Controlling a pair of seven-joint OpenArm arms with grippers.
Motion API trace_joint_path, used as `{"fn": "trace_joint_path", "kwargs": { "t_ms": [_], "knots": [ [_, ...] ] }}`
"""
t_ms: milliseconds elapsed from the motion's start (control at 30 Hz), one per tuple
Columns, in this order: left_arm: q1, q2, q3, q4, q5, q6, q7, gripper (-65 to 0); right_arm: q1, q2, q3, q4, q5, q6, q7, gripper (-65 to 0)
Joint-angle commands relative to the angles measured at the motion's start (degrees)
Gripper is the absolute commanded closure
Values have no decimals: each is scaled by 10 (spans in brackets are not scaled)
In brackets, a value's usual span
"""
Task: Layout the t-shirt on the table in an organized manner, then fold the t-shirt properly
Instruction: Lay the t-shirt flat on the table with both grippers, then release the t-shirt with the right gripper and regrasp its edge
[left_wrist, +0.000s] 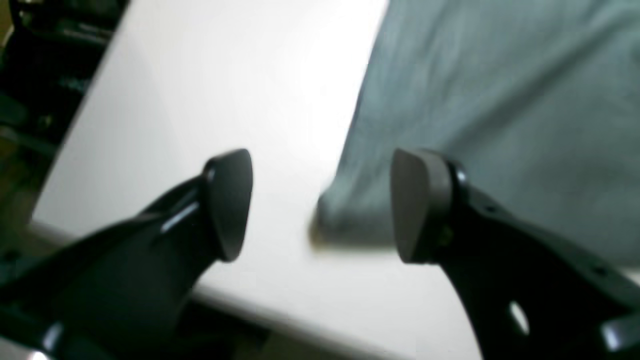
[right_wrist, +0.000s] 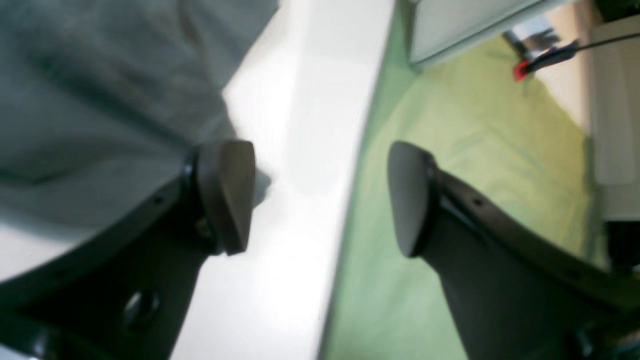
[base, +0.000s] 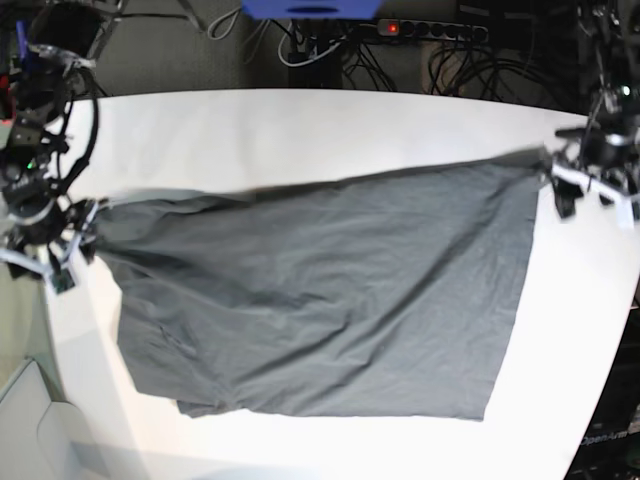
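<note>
My left end effector (left_wrist: 320, 205) and right end effector (right_wrist: 320, 197) stood wide, holding nothing. The t-shirt (base: 320, 290) lay spread mid-frame on the tabletop (base: 300, 125), wrinkled; layout nearly complete, folding remained.

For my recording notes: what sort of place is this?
Probably a robotics lab or workshop: a large white smooth table holding a dark grey t-shirt, tangled black cables and a black power strip with a red light behind it.
</note>
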Motion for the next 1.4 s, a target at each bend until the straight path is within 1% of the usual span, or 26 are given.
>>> {"fn": "trace_joint_path", "kwargs": {
  "t_ms": [0, 133, 233, 333, 433, 467, 567, 633, 767, 900, 933, 1000, 1133, 1200, 1233, 1367],
  "knots": [
    [-39, -10, 0, -1, 0, 1, -20, -423, -7, -1, 1, 8, 4, -3, 8, -419],
    [-162, -11, 62, -102, 0, 1, -20, -423, -44, -42, -10, 7, 4, -3, 8, -419],
    [-245, -10, 119, -200, 0, 1, -22, -423, -59, -45, -39, 7, 4, -3, 5, -419],
    [-294, -10, 170, -292, 0, 1, -26, -423, -70, -50, -78, 5, 4, -3, 5, -419],
    [-321, 0, 206, -348, 0, 1, -33, -423, -72, -51, -102, 1, 4, -3, 5, -419],
    [-325, 3, 213, -365, 0, 1, -44, -423, -70, -51, -110, -2, 4, -3, 5, -419],
    [-326, 8, 218, -410, 15, 1, -80, -423, -63, -50, -129, -34, 4, -3, 5, -419],
    [-328, 24, 219, -436, 29, 1, -92, -423, -43, -50, -136, -67, 3, -3, 5, -419],
    [-325, 34, 218, -450, 75, 1, -99, -423, -16, -49, -137, -122, 3, -3, 5, -418],
    [-325, 55, 218, -452, 110, 1, -99, -423, 4, -45, -146, -155, 3, -3, 9, -406],
    [-325, 55, 218, -452, 117, 1, -99, -423, 5, -45, -151, -159, 3, -3, 9, -387],
    [-325, 60, 218, -454, 130, 1, -99, -423, 7, -44, -155, -165, 3, -3, 9, -318],
    [-326, 64, 216, -474, 139, 1, -100, -423, 7, -44, -160, -179, 3, -3, 9, -119],
    [-328, 64, 215, -484, 139, 1, -100, -423, 7, -37, -160, -175, 3, -3, 7, -23],
    [-328, 64, 215, -488, 139, 1, -100, -423, 7, -35, -160, -172, 3, -3, 5, 0],
    [-326, 64, 215, -491, 139, 1, -100, -423, -17, -13, -159, -106, 3, -3, 5, 0]
  ]
}}
